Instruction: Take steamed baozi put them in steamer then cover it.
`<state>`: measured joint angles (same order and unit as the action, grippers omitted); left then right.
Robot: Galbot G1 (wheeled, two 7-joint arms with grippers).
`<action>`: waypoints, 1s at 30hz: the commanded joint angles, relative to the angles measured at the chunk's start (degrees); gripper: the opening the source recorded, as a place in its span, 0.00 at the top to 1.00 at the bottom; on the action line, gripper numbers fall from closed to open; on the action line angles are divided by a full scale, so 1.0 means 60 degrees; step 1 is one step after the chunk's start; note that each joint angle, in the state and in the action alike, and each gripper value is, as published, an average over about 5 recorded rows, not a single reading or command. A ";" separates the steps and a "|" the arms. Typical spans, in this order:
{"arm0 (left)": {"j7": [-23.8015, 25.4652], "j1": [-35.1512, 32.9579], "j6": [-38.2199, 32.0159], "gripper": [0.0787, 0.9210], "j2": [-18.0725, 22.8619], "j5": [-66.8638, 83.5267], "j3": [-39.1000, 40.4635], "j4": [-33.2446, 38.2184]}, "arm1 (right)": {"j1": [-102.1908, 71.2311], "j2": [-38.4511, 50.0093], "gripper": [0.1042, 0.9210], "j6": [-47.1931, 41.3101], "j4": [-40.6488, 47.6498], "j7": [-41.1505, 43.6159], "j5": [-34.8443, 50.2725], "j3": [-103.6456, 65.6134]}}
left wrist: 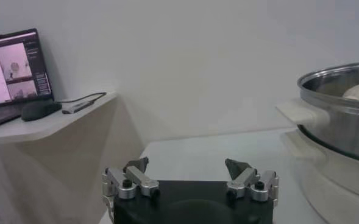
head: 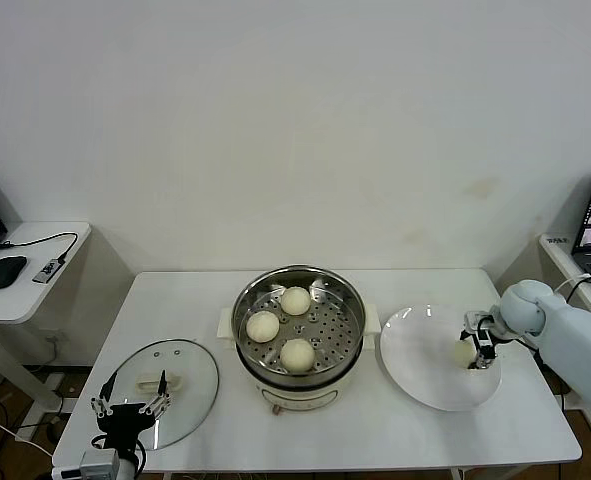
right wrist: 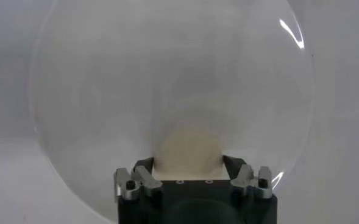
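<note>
My right claw (head: pixel 472 354) hugs the last bun (right wrist: pixel 188 149) on the plate (head: pixel 415 360) — soft, light, easily dented — so squeeze gently at its sides; left claw (head: pixel 130 405) parked apart.

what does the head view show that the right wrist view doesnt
Only the head view: the steamer holding three baozi, the cover lying on the table, and the left gripper open above the cover. Only the right wrist view: the fingers seen close against the bun. Both: the right gripper closing on the fourth baozi over the white plate.
</note>
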<state>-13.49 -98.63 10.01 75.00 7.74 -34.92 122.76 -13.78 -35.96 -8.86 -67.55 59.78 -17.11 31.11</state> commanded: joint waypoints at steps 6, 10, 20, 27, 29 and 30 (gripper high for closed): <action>-0.0008 -0.0008 0.0010 0.12 0.0009 0.0012 0.0001 0.0045 | 0.0784 0.0717 0.43 -0.0304 -0.1052 0.0124 0.0617 0.0489; -0.0002 0.0011 0.0044 0.12 0.0006 0.0011 0.0038 0.0043 | 0.2384 0.1392 0.43 -0.0752 -0.1965 0.0260 0.1769 0.1763; 0.0013 0.0176 0.0271 0.12 0.0038 -0.0023 0.0374 0.0099 | 0.8249 0.1317 0.42 -0.2614 -0.4595 -0.0469 0.5079 0.6276; 0.0005 0.0291 0.0262 0.12 0.0069 -0.0070 0.0560 -0.0009 | 1.0002 -0.0365 0.41 -0.4368 -0.5596 -0.1489 0.7464 0.7568; 0.0002 0.0296 0.0255 0.12 0.0074 -0.0058 0.0551 -0.0011 | 0.9926 -0.0889 0.41 -0.4730 -0.5575 -0.1819 0.8028 0.7556; 0.0001 0.0291 0.0252 0.12 0.0072 -0.0046 0.0538 -0.0005 | 0.9803 -0.1148 0.41 -0.4900 -0.5538 -0.1983 0.8228 0.7520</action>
<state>-13.47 -96.92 11.41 75.48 7.44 -32.13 122.83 30.49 -33.98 -27.18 -93.14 54.25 14.97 64.73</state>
